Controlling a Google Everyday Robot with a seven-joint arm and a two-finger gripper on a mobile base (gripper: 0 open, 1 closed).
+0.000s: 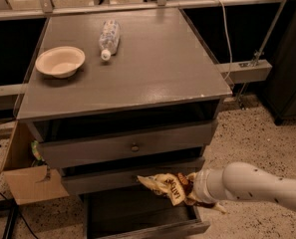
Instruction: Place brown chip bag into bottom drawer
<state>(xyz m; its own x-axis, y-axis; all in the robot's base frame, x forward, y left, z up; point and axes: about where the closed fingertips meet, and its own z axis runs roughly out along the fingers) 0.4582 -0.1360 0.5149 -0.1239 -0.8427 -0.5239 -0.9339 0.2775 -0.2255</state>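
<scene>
The brown chip bag (168, 187), dark brown with pale yellow ends, hangs just above the open bottom drawer (152, 228). My gripper (191, 189) comes in from the right on a white arm and is shut on the bag's right end. The bag's left end points left, in front of the middle drawer's face. The bottom drawer is pulled out at the foot of the cabinet and its dark floor shows below the bag.
A pale bowl (61, 60) and a clear plastic bottle (109, 37) lie on the grey cabinet top (152, 68). Two shallower drawers with round knobs (134, 147) sit above. A cardboard box (23, 176) stands at the cabinet's left. Speckled floor lies to the right.
</scene>
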